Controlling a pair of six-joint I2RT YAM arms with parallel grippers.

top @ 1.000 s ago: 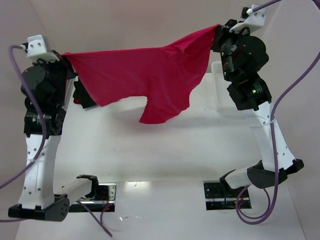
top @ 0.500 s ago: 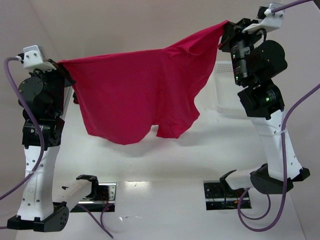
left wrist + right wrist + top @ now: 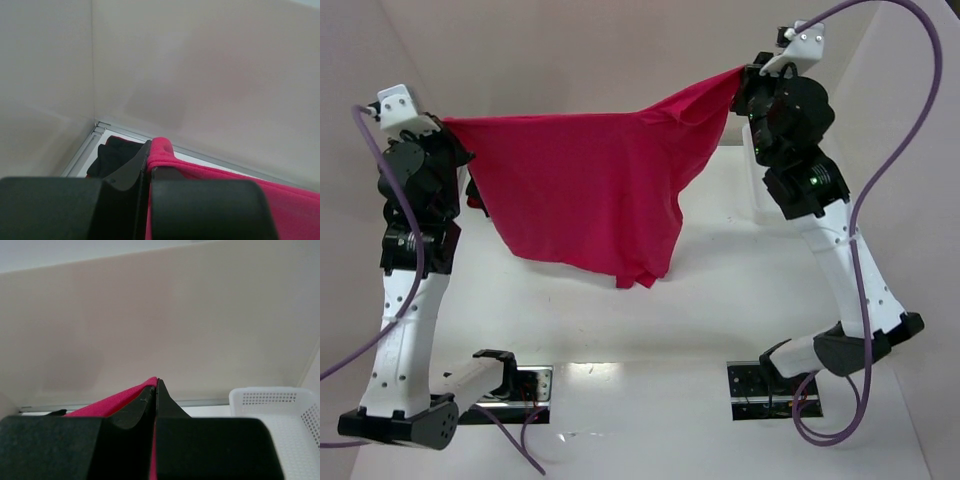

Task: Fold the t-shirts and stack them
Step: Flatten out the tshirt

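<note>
Both arms held the crimson-pink t-shirt (image 3: 590, 200) in the air above the table (image 3: 720, 300). The left gripper (image 3: 445, 127) was pinched shut on one end of its top edge, and the right gripper (image 3: 748, 78), held higher, was pinched shut on the other end. The cloth therefore hung between them as a slanted sheet, with a bunched point at the bottom. This looked like the spreading-out step, before any fold had been made. The next move would likely call for levelling the two grippers and lowering them together, keeping the top edge taut so the shirt landed flat and not in a heap. From above, it could not be told whether the lowest point touched the tabletop. With the sleeves lost in the drape, it was also unclear which edge of the shirt was being held. The black t-shirt (image 3: 112, 157) showed mainly in the left wrist view, as a dark heap by the far wall. The darker red shirt could not be made out with any certainty. The white perforated basket (image 3: 280, 405) was cut off by the frame edge in the right wrist view and sat largely behind the right arm in the overhead view.
</note>
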